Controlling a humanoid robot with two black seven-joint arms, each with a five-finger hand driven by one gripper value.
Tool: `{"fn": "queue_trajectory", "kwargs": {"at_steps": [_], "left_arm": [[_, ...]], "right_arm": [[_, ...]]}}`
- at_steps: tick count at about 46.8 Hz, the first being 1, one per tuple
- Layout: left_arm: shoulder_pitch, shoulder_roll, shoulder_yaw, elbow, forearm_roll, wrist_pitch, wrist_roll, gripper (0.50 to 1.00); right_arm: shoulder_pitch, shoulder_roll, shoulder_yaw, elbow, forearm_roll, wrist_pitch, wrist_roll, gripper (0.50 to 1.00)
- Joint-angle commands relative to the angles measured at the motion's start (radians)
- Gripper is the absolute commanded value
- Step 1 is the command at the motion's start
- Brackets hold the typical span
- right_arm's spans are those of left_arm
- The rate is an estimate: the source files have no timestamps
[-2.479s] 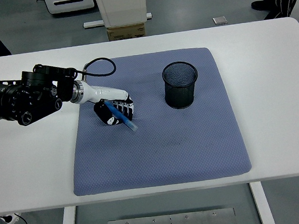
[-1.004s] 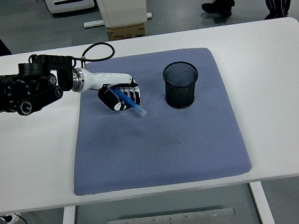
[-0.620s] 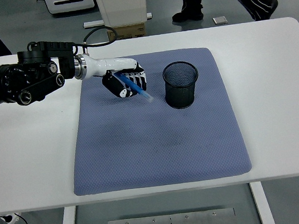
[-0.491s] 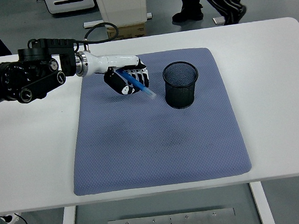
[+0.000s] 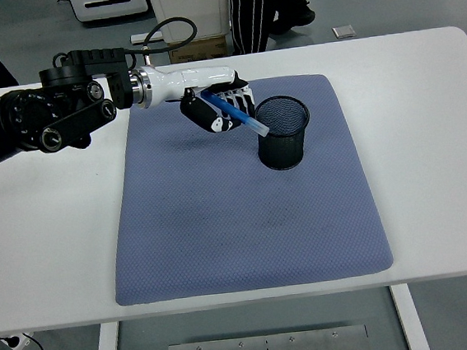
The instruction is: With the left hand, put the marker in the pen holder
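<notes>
My left hand (image 5: 223, 110) is shut on a blue marker (image 5: 241, 121) and holds it in the air above the blue-grey mat (image 5: 246, 223). The marker slants down to the right, and its lower tip reaches the left rim of the black mesh pen holder (image 5: 282, 132). The holder stands upright at the back right of the mat. The hand is just left of the holder and slightly above its rim. My right hand is out of view.
The mat lies on a white table (image 5: 427, 123). My black left arm (image 5: 38, 123) reaches in from the left edge with a cable looping above it. A person's legs (image 5: 255, 7) pass behind the table, next to a white cabinet (image 5: 193, 9).
My left hand has carried the marker up and to the right, from the mat's left part to the holder's left rim. The person behind the table has walked leftward.
</notes>
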Motion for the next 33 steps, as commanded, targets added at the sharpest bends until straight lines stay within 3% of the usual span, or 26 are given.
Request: {"fn": "queue_trajectory", "kwargs": {"at_steps": [1,24,33], "left_arm": [[0.002,-0.015,-0.003,0.015,-0.031,0.000,-0.002,0.500],[0.002,-0.140,-0.094,0.101,-0.107,0.000,-0.005,0.500],[0.027,-0.219,-0.094,0.176,-0.216,-0.002,-0.005,0.500]], "right_arm": [[0.000,0.000,0.000,0.000,0.000,0.000,0.000,1.000],[0.000,0.000,0.000,0.000,0.000,0.000,0.000,1.000],[0.000,0.000,0.000,0.000,0.000,0.000,0.000,1.000]]}}
